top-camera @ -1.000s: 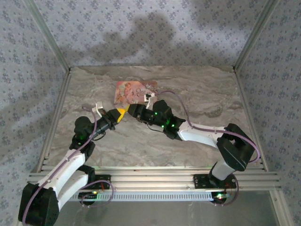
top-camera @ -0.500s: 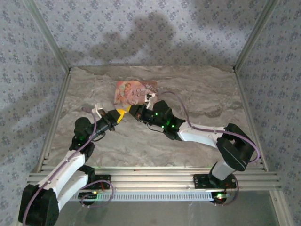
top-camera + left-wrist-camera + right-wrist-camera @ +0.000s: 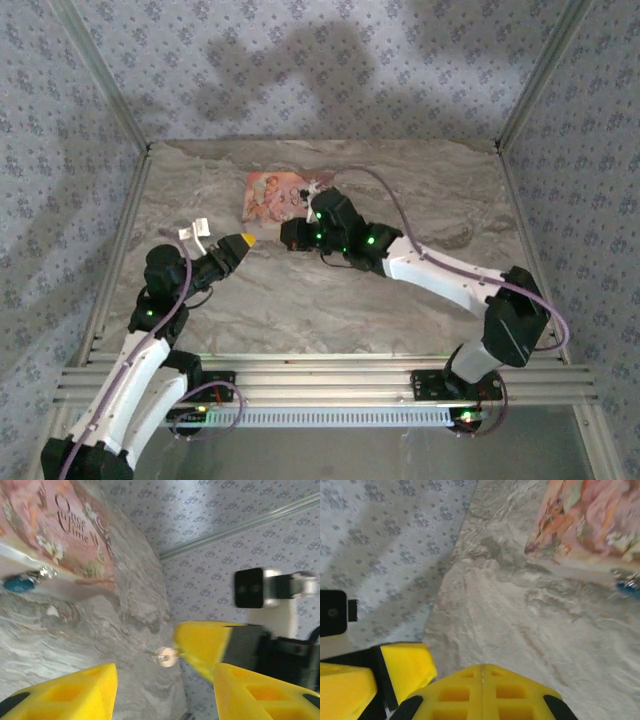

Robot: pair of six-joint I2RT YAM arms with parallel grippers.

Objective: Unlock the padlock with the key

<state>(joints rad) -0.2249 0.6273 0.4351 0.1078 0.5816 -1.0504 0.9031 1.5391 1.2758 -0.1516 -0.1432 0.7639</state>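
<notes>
Heads up: your left claw (image 3: 240, 242) is spread apart with nothing in it. Right claw (image 3: 482, 675) is pinched shut, with a tiny pale ring (image 3: 165, 656) right at its tip. The blue key-or-padlock bit (image 3: 19, 583) (can't tell which) lies on the table (image 3: 400, 300) against the pink book (image 3: 285, 195).

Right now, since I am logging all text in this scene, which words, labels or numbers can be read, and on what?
"Once Upon a Time", cursive, middle words only just legible: cover of the pink book, left wrist view.
Same cover from the top and right wrist views: too small or blurred to read.
Small blue object by the book, and the key: no legible marking.
</notes>
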